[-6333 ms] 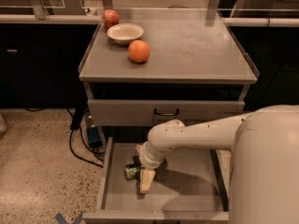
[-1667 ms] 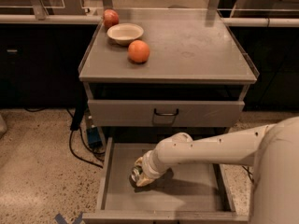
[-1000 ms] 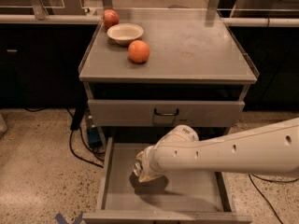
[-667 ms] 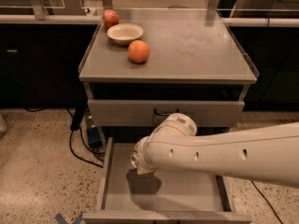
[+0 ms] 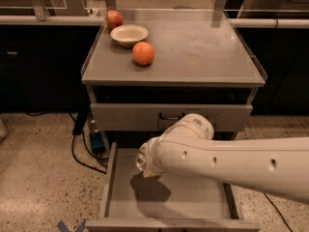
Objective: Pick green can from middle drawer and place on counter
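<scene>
The middle drawer [image 5: 193,199] is pulled open at the bottom, and its grey floor shows only the arm's shadow. My gripper [image 5: 146,167] hangs above the drawer's left half at the end of the thick white arm [image 5: 227,161], raised off the floor. It is closed around the green can, which is almost wholly hidden by the hand and wrist. The counter [image 5: 203,47] is the grey cabinet top above, well higher than the gripper.
On the counter's back left stand an orange [image 5: 143,53], a white bowl [image 5: 129,34] and a red apple [image 5: 114,19]. The shut drawer front with a black handle [image 5: 125,117] lies just behind the arm. Cables and a blue box [image 5: 99,141] lie on the floor at left.
The gripper came down on the can on the drawer floor, closed on it and rose. The can has left the floor, and the arm has swung up and towards the camera.
</scene>
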